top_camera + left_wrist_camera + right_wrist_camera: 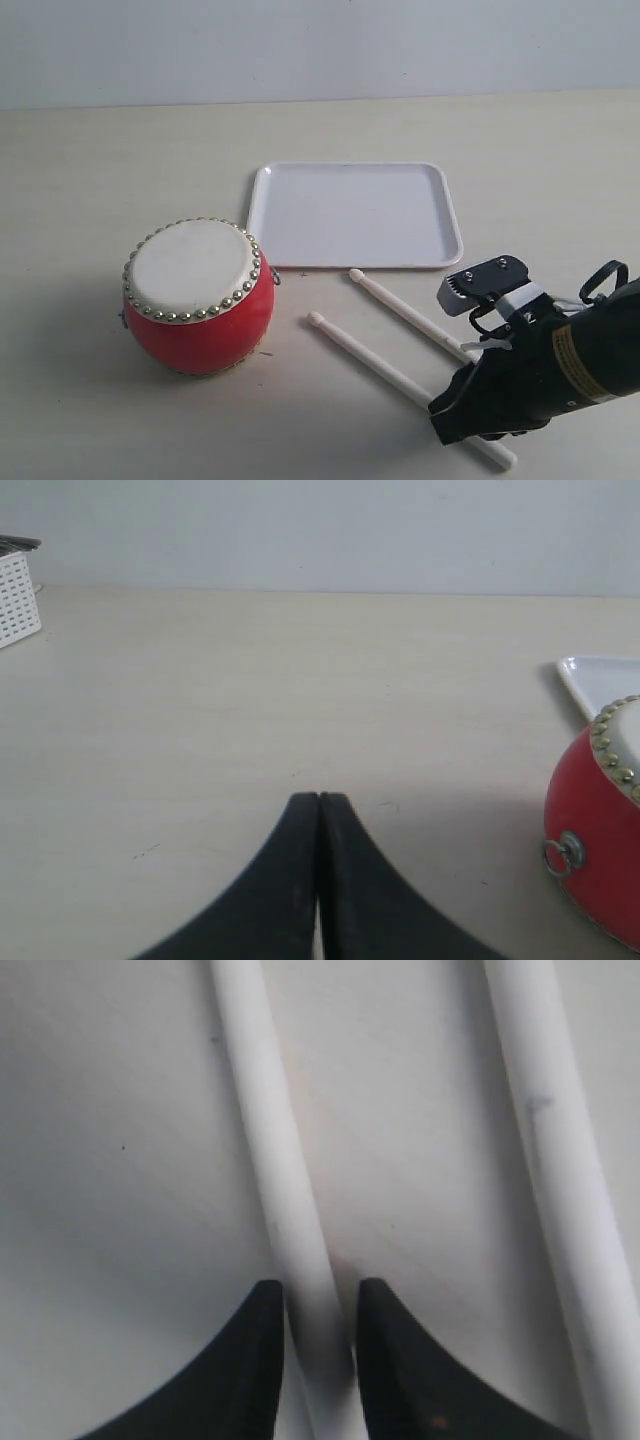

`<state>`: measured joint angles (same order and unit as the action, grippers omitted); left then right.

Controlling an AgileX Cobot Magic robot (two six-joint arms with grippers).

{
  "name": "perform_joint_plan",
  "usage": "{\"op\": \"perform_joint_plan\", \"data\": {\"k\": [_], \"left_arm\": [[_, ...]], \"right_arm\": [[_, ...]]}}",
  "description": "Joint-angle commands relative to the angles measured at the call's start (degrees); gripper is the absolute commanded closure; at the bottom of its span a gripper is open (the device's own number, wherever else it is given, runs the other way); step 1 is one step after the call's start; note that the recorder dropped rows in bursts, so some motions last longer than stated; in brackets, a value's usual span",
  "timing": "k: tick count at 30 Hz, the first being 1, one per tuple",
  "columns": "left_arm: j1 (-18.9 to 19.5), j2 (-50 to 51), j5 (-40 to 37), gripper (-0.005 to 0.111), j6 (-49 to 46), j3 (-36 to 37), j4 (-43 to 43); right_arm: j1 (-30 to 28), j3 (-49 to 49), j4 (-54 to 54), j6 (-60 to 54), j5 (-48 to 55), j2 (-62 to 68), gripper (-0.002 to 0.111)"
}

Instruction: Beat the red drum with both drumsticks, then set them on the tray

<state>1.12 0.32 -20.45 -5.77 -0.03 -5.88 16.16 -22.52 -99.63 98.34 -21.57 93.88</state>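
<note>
Right tool low over tabletop, jaws astride near drumstick, close against both sides; clamped or not, cannot tell. Far drumstick lies alongside, apart, bead tip just short of tray. Red drum upright left of sticks. Left tool closed, near drum.

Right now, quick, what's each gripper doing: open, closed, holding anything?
Left gripper: closed, holding nothing.
Right gripper: open, jaws either side of one drumstick, not clamped on it.
</note>
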Motion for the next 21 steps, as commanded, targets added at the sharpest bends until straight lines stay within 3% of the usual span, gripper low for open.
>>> {"op": "perform_joint_plan", "data": {"k": [1,10,21], "left_arm": [[0.05,-0.32,0.31,0.107,-0.16,0.03,-0.30],[0.05,-0.32,0.31,0.107,-0.16,0.03,-0.30],[0.05,-0.32,0.31,0.107,-0.16,0.03,-0.30]], "right_arm": [[0.15,0.34,-0.31,5.99,0.97,1.99,0.082],[0.15,0.34,-0.31,17.64,-1.29,2.27,0.102],[0.15,0.24,3.31,18.03,-5.89,2.27,0.102]]}}
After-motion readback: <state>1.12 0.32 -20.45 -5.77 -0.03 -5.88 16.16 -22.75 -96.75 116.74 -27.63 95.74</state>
